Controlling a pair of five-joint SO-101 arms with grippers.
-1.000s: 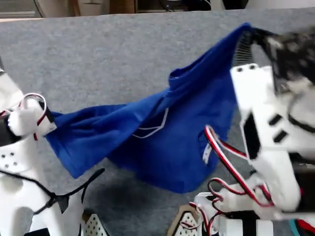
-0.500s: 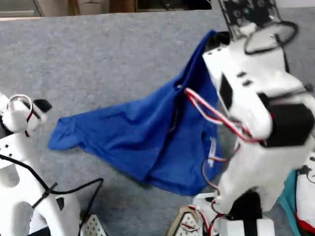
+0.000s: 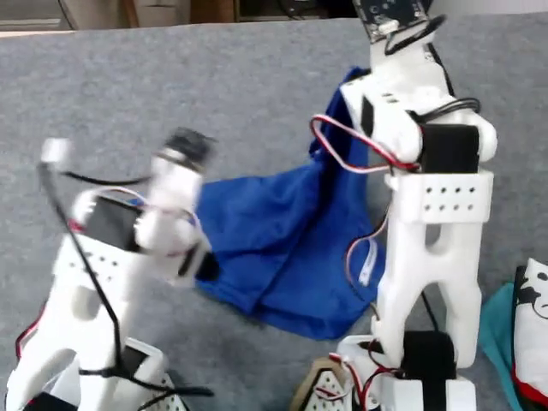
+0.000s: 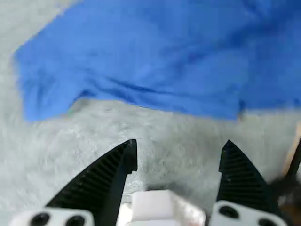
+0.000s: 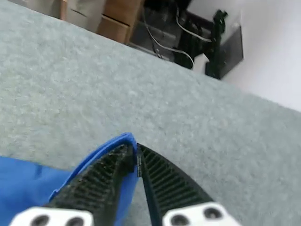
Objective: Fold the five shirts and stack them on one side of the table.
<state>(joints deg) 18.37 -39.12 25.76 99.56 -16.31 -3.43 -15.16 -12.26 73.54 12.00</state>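
The grey desk [image 3: 214, 86] is spreading across the whole high view, its surface looking like felt or short carpet. The blue shirt [image 3: 282, 248] is lying crumpled near the middle of it, most of the cloth resting on the desk in loose folds, while one corner is being pulled up and away toward the far side, so that the fabric is rising in a ridge from the heap to that corner. The right arm [image 3: 437, 205] is standing tall over the shirt's right part, its red and white wires hanging in front of the cloth. The left arm [image 3: 111, 257] is leaning in from the near left, its head in front of the shirt's left part. The right claw [image 5: 136, 150] is pinching the raised corner, its jaws closed together with blue cloth caught between them and wrapping one finger. The left claw [image 4: 180, 146] is hanging wide open and holding nothing, above bare desk, with the shirt's edge just beyond its tips. At the near right edge a teal cloth [image 3: 501, 334] and a white cloth [image 3: 535, 300] with black print are lying together.
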